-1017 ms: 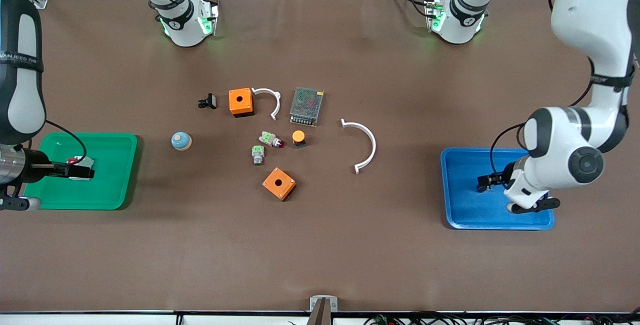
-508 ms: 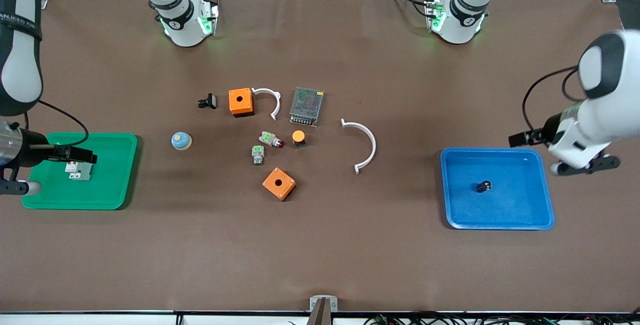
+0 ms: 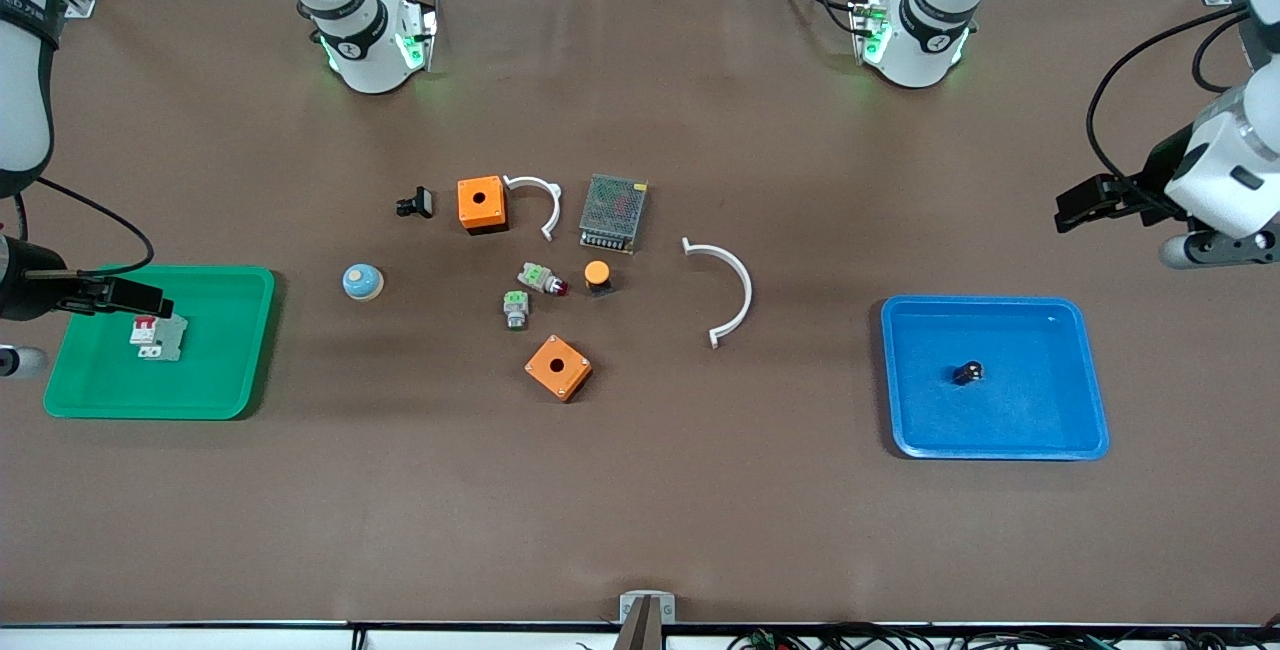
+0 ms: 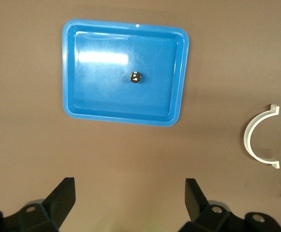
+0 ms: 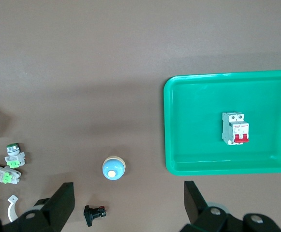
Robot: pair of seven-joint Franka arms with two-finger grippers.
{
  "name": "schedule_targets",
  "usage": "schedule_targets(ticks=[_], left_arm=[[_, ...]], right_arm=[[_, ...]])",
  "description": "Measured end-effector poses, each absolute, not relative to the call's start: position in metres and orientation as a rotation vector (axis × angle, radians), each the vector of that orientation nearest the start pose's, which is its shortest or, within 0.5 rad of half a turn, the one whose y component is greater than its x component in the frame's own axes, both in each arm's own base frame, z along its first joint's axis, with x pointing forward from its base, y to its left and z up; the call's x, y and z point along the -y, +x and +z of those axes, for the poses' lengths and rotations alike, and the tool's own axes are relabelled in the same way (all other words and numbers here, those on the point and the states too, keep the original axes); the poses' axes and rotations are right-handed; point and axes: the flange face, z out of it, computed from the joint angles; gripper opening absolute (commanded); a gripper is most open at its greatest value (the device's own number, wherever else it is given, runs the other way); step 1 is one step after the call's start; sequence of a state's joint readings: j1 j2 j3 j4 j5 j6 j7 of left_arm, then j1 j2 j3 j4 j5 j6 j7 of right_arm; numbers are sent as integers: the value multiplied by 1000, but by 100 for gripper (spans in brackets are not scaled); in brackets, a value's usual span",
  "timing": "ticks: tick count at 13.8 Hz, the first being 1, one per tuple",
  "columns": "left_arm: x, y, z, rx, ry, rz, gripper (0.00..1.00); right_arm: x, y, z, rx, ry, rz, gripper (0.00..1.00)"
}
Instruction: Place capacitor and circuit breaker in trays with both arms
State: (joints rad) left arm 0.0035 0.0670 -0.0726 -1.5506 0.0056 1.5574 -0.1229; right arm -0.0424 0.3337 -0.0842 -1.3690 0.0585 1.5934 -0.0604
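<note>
Both tools gape wide and empty: the right tool (image 3: 150, 302) hangs over bare table beside the green tray (image 3: 240, 350) holding the circuit breaker (image 3: 158, 335), the left tool (image 3: 1085, 202) raised over bare table (image 3: 640, 510) near the blue tray (image 3: 1090, 430) holding the capacitor (image 3: 967, 371). The breaker looks rigid and light, best gripped across its flat sides; the tiny capacitor may roll.
</note>
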Motion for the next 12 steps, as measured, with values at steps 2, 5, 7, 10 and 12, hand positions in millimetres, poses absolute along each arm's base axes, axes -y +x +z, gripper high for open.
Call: schedule_targets(ticks=[2, 5, 7, 10, 12], left_arm=[[38, 572, 605, 79, -3135, 64, 100], [37, 573, 615, 80, -3139, 32, 100], [38, 573, 615, 82, -3149, 34, 100], [39, 574, 614, 83, -3155, 36, 100], [38, 575, 617, 84, -3156, 23, 100]], right_arm=[[65, 644, 522, -99, -3094, 165, 100], [59, 637, 542, -84, -3095, 142, 100], [51, 626, 563, -60, -3109, 128, 100], [46, 606, 590, -41, -3132, 130, 100], [47, 596, 603, -43, -3135, 137, 100]])
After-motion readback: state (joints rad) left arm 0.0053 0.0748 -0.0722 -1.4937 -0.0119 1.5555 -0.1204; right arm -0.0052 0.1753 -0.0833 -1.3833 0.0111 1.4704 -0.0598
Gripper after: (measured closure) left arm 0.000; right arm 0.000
